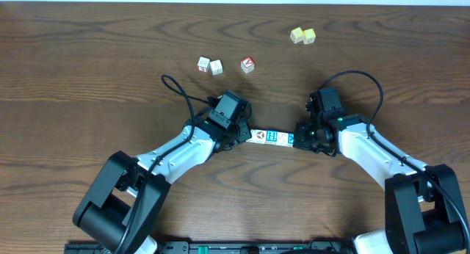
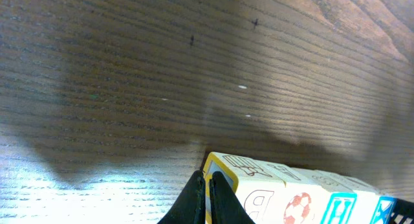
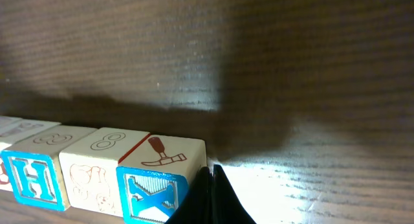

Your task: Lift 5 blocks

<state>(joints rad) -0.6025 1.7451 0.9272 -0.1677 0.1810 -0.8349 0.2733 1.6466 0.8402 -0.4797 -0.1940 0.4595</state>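
Row of blocks (image 1: 270,137) squeezed end to end from both sides

Nearest the robot, the blocks are held as one straight line over the bench (image 1: 88,70), between the two arms. The left gripper (image 1: 239,133) is seen with its fingers drawn fully together and nothing between them. Its closed tip is pressed against the line's left end, on a cube whose side carries a letter B. The right gripper (image 1: 299,136) is likewise closed on nothing, and its tip is set against the right end, beside a cube printed with a blue X and a hammer. Blue H faces are seen further along in both wrist views. About five cubes are judged to be in the line, though the exact count cannot be read. Whether the line is clear of the wood cannot be told.

The step in hand is judged to be the pinch at the start of the raise. For the next move, equal inward pressure is called for, with both arms raised together and level. If one side is eased or lifted faster, the line is likely to buckle in the middle and drop.

Farther off, two loose white cubes (image 1: 209,64) and a red-faced cube (image 1: 247,64) are seen, well apart from the line. Farthest away, two pale yellow cubes (image 1: 302,35) lie touching. No container is seen on the bench.
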